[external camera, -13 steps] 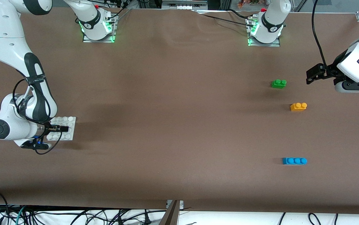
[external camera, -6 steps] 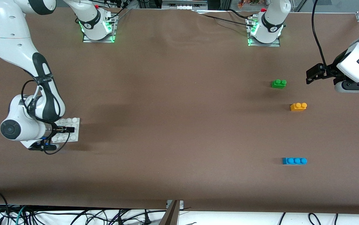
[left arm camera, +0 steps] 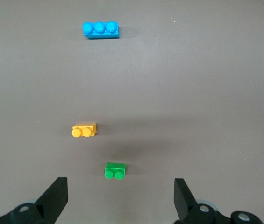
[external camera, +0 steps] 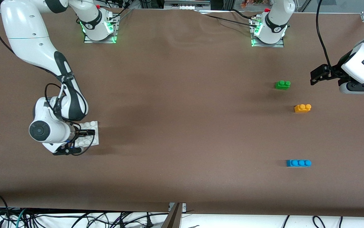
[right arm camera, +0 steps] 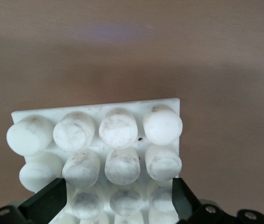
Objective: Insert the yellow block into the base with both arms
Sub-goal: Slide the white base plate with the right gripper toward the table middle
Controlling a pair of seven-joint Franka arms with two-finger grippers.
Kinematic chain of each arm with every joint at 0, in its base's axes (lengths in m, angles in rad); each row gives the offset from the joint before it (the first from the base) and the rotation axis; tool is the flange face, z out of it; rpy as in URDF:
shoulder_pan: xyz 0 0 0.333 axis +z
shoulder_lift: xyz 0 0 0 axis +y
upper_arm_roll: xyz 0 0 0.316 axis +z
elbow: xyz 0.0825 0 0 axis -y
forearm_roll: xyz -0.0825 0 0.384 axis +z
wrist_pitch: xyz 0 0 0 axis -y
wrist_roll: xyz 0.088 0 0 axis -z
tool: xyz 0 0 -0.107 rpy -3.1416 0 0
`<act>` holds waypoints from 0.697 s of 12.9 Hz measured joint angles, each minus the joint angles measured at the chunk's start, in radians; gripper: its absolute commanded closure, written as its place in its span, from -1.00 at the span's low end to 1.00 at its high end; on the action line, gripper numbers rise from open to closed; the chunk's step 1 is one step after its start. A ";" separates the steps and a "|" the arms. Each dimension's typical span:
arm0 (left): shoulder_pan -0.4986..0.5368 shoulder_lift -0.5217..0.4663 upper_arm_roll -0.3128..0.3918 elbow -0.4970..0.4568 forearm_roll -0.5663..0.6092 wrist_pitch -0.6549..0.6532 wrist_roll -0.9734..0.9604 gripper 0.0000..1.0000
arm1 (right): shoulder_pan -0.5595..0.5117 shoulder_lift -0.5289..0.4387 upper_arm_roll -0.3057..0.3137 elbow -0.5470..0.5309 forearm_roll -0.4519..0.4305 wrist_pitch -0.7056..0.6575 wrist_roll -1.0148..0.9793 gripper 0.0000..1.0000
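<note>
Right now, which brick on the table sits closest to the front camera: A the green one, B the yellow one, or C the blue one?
C. The blue brick lies lowest in the front view, below the yellow block, with the green brick highest of the three.

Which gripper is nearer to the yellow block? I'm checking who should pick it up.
Left. The left gripper hangs open at the left arm's end of the table, close by the yellow block. The right gripper is open and pushing the base at the right arm's end.
</note>
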 measured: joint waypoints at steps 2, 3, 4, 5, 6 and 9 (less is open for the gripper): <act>0.000 0.000 0.000 0.000 0.000 0.000 0.000 -1.00 | 0.048 0.001 0.001 -0.001 0.039 0.016 0.000 -0.99; 0.000 0.000 0.000 0.000 0.000 0.000 0.000 -1.00 | 0.072 0.001 0.001 -0.001 0.057 0.021 0.001 -0.99; 0.000 0.000 0.000 0.000 0.000 0.000 0.000 -1.00 | 0.093 0.002 0.001 -0.001 0.084 0.025 0.001 -1.00; 0.000 0.000 0.000 0.000 0.000 0.000 0.000 -1.00 | 0.111 0.003 0.001 -0.001 0.109 0.028 0.001 -0.99; 0.000 0.000 0.000 0.000 0.000 0.000 0.000 -1.00 | 0.125 0.004 0.001 -0.002 0.126 0.035 0.001 -0.99; 0.000 0.000 0.000 0.000 0.000 0.000 0.000 -1.00 | 0.161 0.007 0.002 -0.002 0.134 0.053 0.115 -1.00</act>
